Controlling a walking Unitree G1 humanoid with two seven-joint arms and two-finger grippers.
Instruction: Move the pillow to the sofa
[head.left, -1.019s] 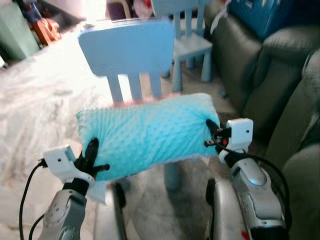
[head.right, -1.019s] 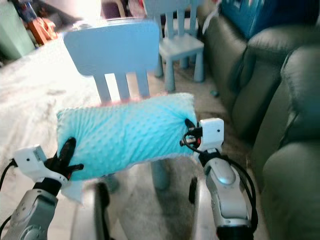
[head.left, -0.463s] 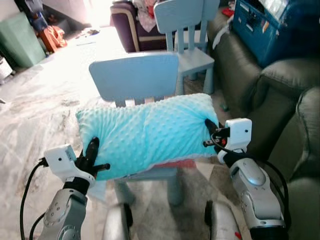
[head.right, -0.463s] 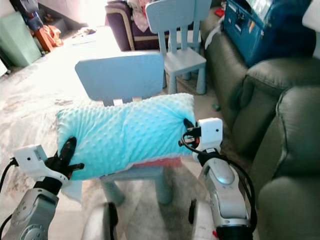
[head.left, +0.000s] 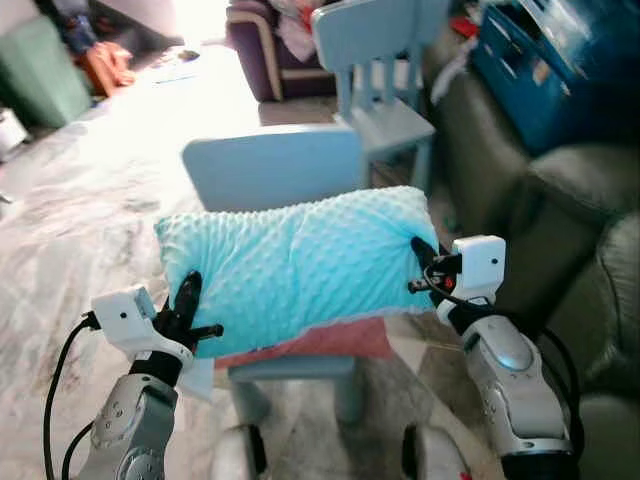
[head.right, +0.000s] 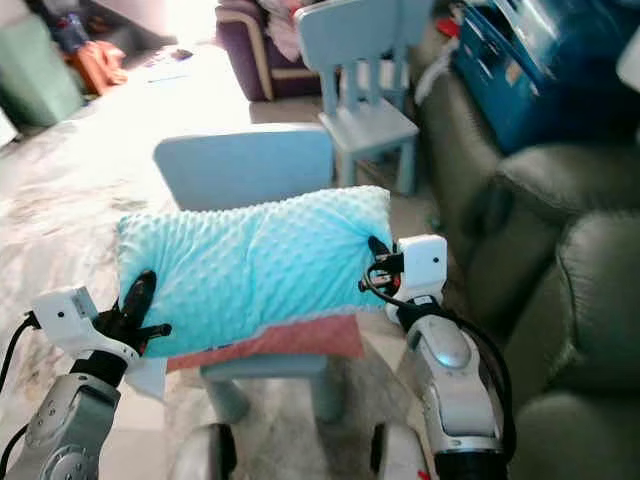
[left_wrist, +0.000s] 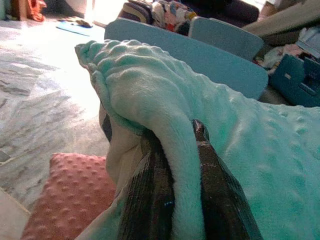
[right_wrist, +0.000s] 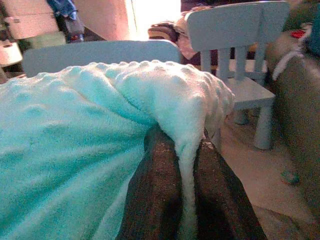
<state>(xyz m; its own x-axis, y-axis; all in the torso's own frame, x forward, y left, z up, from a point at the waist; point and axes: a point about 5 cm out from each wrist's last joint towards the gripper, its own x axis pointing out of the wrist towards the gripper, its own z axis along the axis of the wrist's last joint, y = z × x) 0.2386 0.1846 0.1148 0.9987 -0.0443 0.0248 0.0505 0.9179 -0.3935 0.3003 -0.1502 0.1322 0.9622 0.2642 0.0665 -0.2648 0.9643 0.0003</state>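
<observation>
A turquoise dotted pillow (head.left: 300, 265) hangs in the air between my two arms, above a small blue chair (head.left: 275, 170). My left gripper (head.left: 187, 308) is shut on the pillow's left end, and my right gripper (head.left: 422, 262) is shut on its right end. In the left wrist view a fold of the pillow (left_wrist: 150, 100) is pinched between the black fingers (left_wrist: 145, 200). The right wrist view shows the same pinch on the pillow's (right_wrist: 100, 125) other corner. The dark green sofa (head.left: 580, 210) stands to my right, close to the right arm.
A pink cushion (head.left: 310, 342) lies on the near chair's seat under the pillow. A second blue chair (head.left: 385, 60) stands farther back. A blue box (head.left: 540, 60) rests on the sofa. A purple armchair (head.left: 265, 40) and a marbled floor (head.left: 70, 210) lie beyond.
The view has drawn back and risen; the chair now sits lower beneath the pillow and the pink cushion on its seat shows. Both grippers keep the same hold.
</observation>
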